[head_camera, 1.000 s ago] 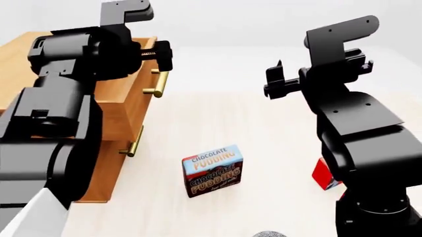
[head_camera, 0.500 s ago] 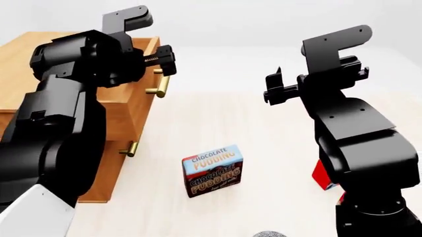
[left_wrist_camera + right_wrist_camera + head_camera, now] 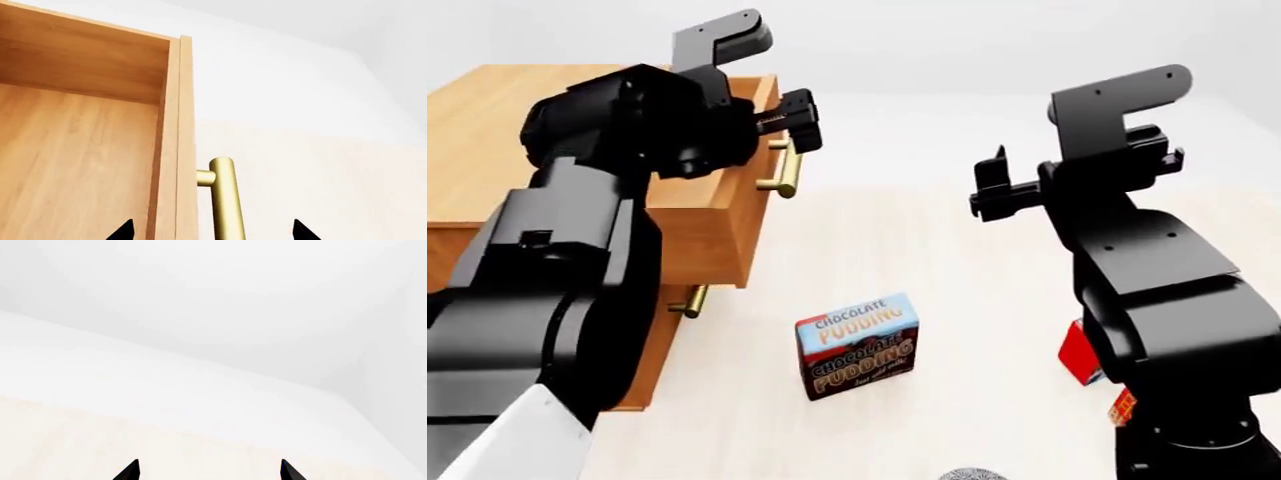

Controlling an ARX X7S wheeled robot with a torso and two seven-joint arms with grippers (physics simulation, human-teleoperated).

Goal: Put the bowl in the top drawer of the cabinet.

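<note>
The bowl (image 3: 972, 474) is peeking in as a grey-speckled sliver at the very bottom edge of the head view, on the pale wood-grain floor (image 3: 961, 260) near the robot and well apart from the cabinet (image 3: 481, 120). Too little is showing to judge its depth. Being glazed ceramic, it is likely going to feel rigid, fairly light, slick and chippable, so pinching across the thin rim looks like the best hold. The left gripper (image 3: 212, 231) is standing wide open, its tips straddling the brass bar handle (image 3: 225, 200) and the front panel of the top drawer (image 3: 714, 225) without visibly clamping either. The drawer, a smooth light-brown box, is jutting out of the cabinet. The right gripper (image 3: 208, 471) is hanging open and empty. A glossy chocolate pudding box (image 3: 857, 345) is standing between them.
</note>
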